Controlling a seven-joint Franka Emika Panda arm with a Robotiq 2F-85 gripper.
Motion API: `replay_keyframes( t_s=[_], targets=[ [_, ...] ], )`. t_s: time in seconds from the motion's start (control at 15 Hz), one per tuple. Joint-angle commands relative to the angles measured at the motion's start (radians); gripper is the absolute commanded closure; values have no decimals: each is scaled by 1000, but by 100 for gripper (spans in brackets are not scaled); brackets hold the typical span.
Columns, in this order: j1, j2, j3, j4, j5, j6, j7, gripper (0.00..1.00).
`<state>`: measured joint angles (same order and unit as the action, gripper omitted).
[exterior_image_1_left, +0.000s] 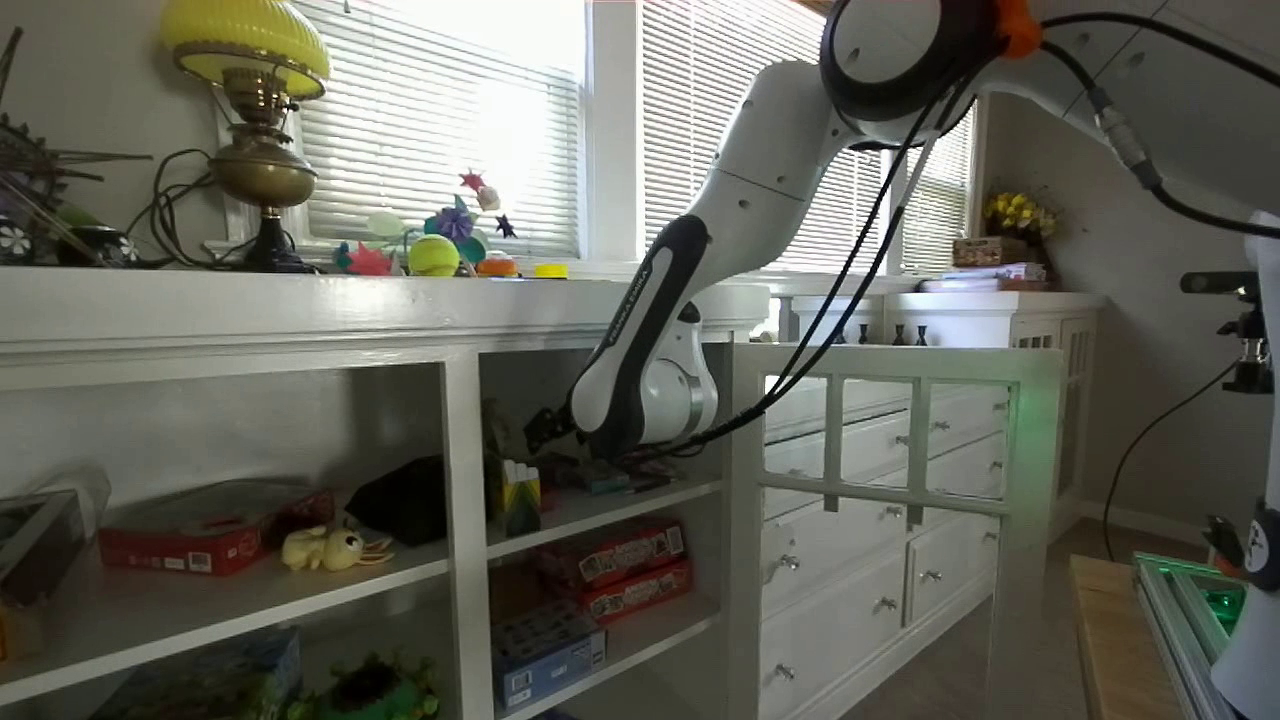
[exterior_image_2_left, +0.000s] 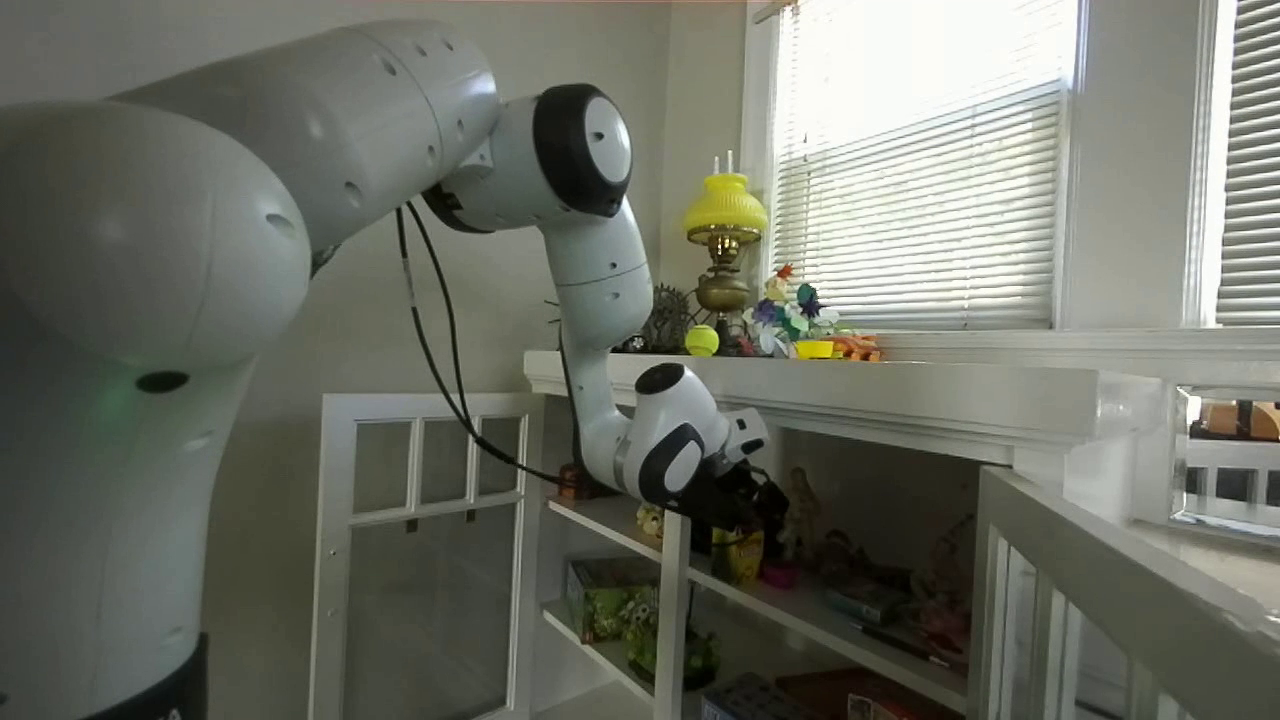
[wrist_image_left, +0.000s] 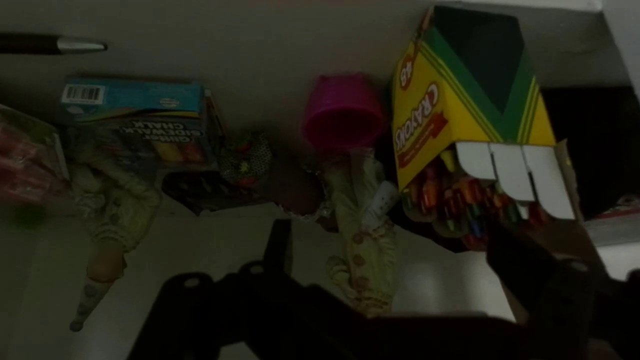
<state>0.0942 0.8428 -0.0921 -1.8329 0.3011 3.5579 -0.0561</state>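
My gripper (wrist_image_left: 387, 230) stands open in the dim wrist view, its dark fingers spread wide. Between and beyond them is a pale clown figurine (wrist_image_left: 361, 255) with reddish buttons; nothing is visibly gripped. The right finger overlaps the lower part of a yellow-green crayon box (wrist_image_left: 425, 120), whose lid is up and crayons show; contact cannot be told. A small pink cup (wrist_image_left: 345, 110) sits beside that box. In an exterior view the gripper (exterior_image_1_left: 548, 428) reaches into the upper compartment, above the crayon box (exterior_image_1_left: 521, 490); in an exterior view its dark body (exterior_image_2_left: 745, 500) partly covers things behind.
A sidewalk chalk box (wrist_image_left: 135, 95), a pen (wrist_image_left: 55, 44) and another clown figurine (wrist_image_left: 112, 220) share the shelf. An upright divider (exterior_image_1_left: 462, 520) and the cabinet top (exterior_image_1_left: 380, 300) border the compartment. Cabinet doors (exterior_image_1_left: 1030, 420) stand open. A lamp (exterior_image_2_left: 724, 240) stands on top.
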Motion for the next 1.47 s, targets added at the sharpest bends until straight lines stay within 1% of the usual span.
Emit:
replay_keyframes(
  t_s=[0.0,0.33,0.67,0.8,0.87,0.93,1.07,1.2,1.27,1.33,1.4],
  targets=[
    [-46,41,34,78,-66,-53,58,0],
    [-57,73,36,136,-75,-105,69,0],
    [-63,100,33,182,-74,-130,74,0],
    [-67,108,34,196,-74,-142,76,9],
    [-69,113,33,203,-74,-145,76,18],
    [-71,117,34,209,-74,-150,78,21],
    [-73,124,37,220,-75,-161,78,32],
    [-74,128,41,228,-78,-173,79,41],
    [-74,129,42,232,-78,-179,79,41],
    [-73,132,44,236,-80,-182,78,37],
    [-71,134,45,239,-80,-183,78,39]
  ],
)
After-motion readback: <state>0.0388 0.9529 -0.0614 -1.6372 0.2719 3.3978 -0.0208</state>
